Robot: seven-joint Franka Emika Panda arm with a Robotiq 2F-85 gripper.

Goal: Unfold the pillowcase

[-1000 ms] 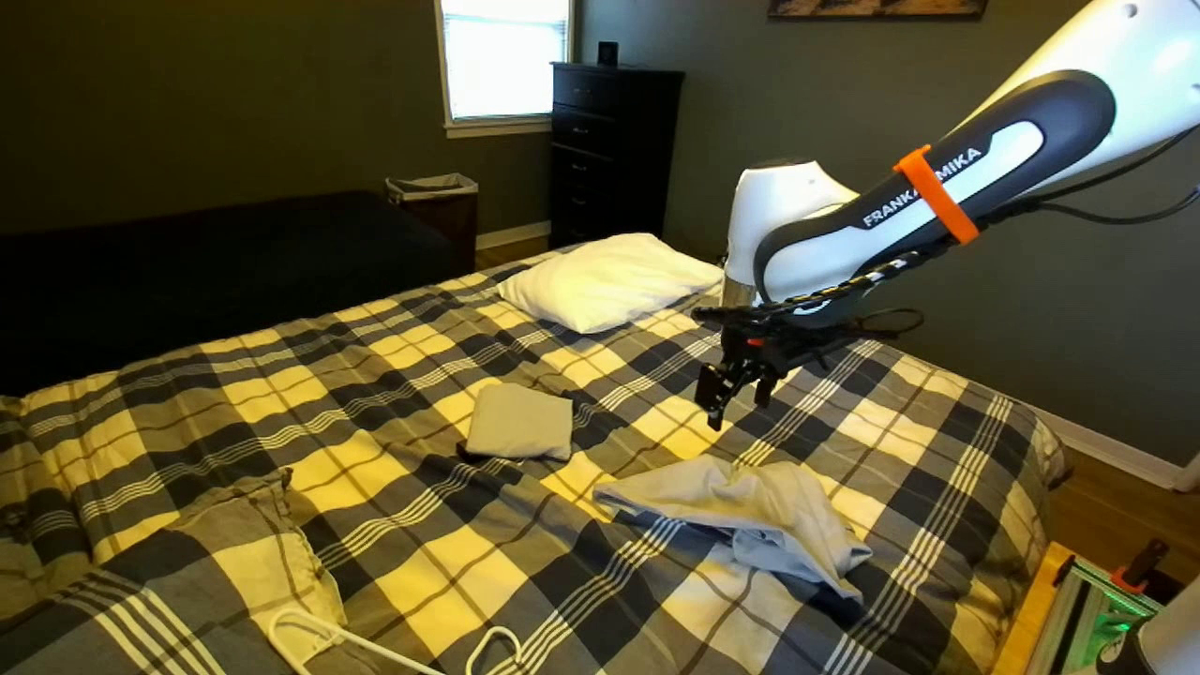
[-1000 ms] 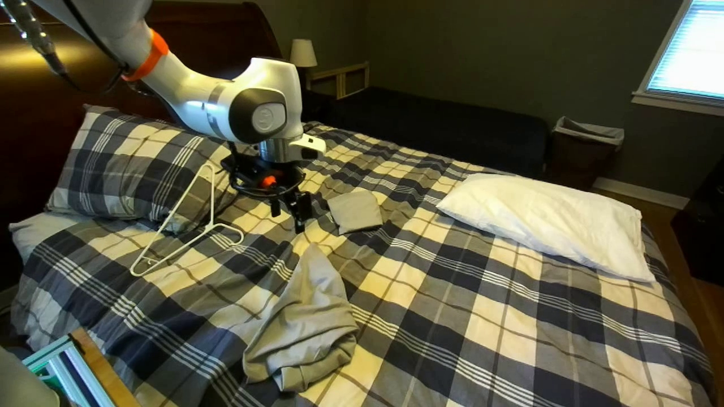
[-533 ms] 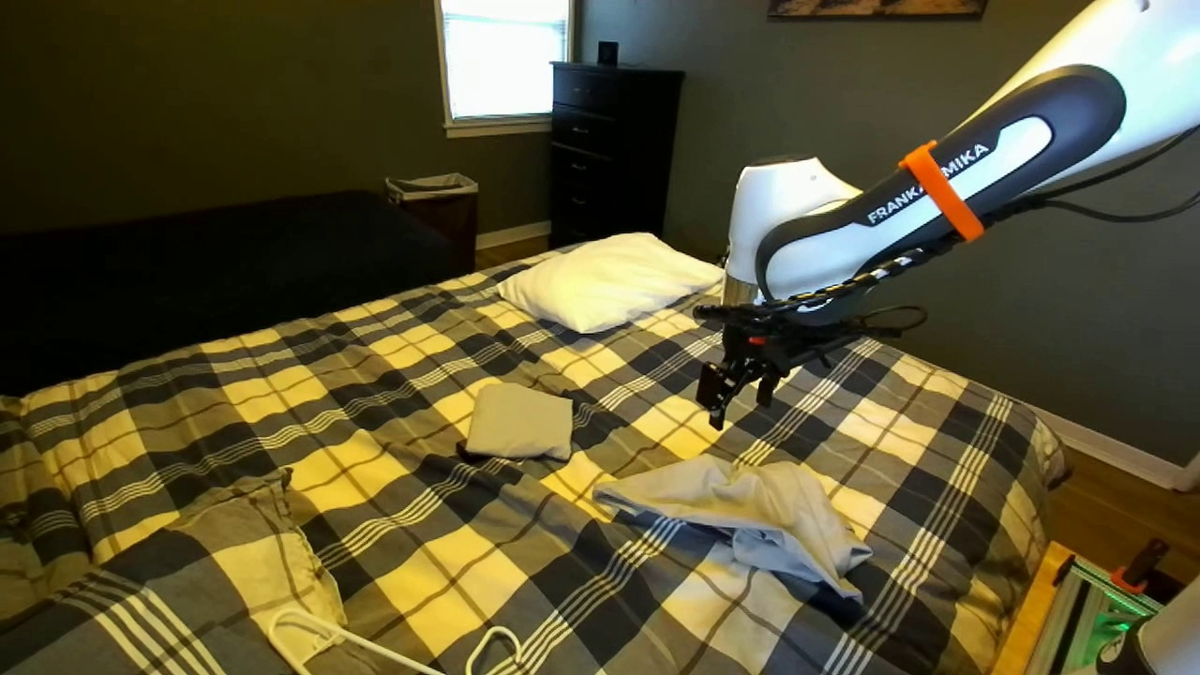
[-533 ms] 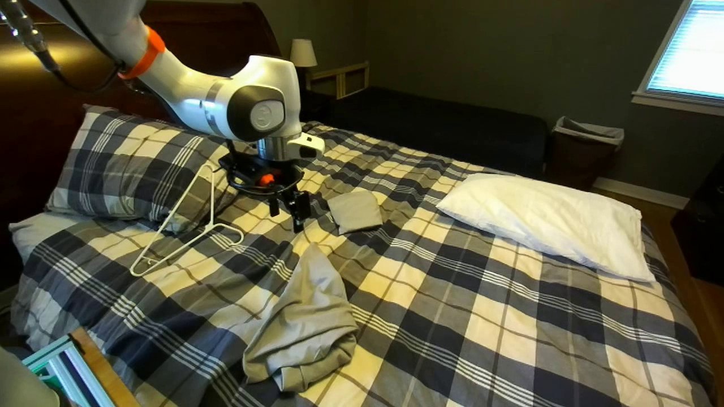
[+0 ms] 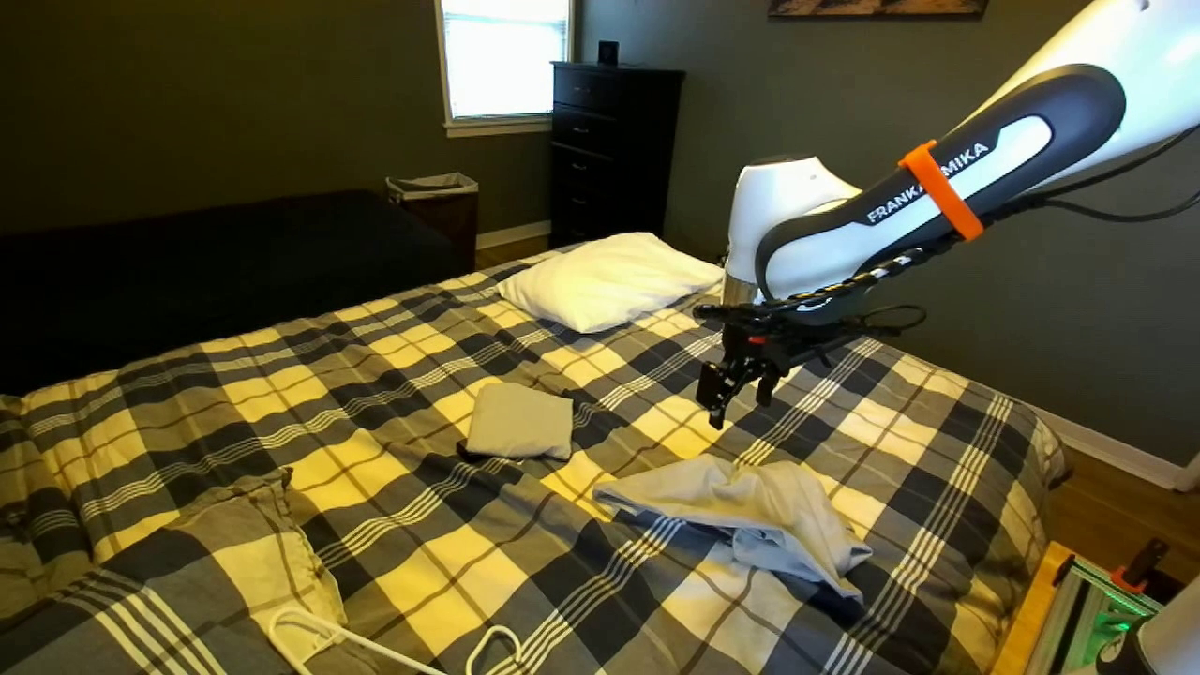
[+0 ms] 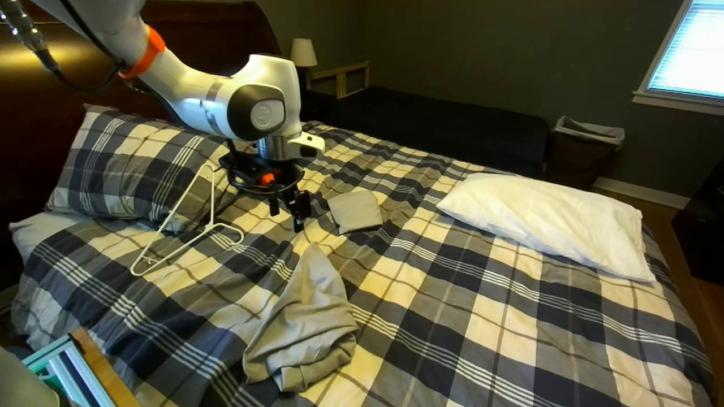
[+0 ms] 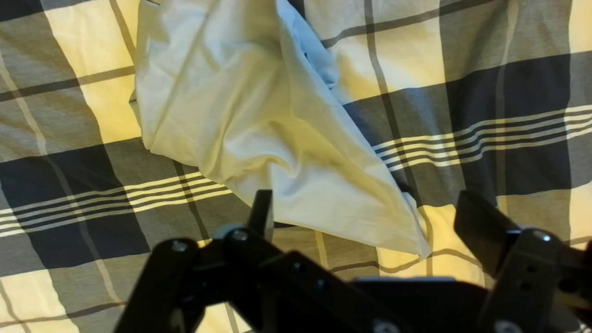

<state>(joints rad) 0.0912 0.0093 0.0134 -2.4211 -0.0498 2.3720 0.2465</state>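
The fingers (image 7: 483,231) stand spread wide with nothing caught between them, and the gripper (image 6: 287,216) hangs over the plaid bedspread (image 6: 430,316), apart from it and from the pillowcase (image 6: 305,325), a pale grey heap lying there just to the near side. Its narrow corner (image 7: 393,229) shows through the gap in the wrist view. To my eye it should handle light and soft, with no stiffness to push against and nothing to break, perhaps a bit slippery where the fabric looks smooth. Pushed, it would probably just crumple, so a pinch and a lift seem better. The corner looks like the place to take hold, being flatter than the rest; a shallow bite could slip off, a deep one might take up bedspread too. In an exterior view the pillowcase's long axis runs roughly near to far, the corner pointing toward the far side, the folds wider and bunched at the near end. Just past that corner, slightly right, sits the beige cloth square (image 6: 355,212); a white hanger (image 6: 210,226) lies off to the left, and the white pillow (image 6: 548,226) rests well to the right.
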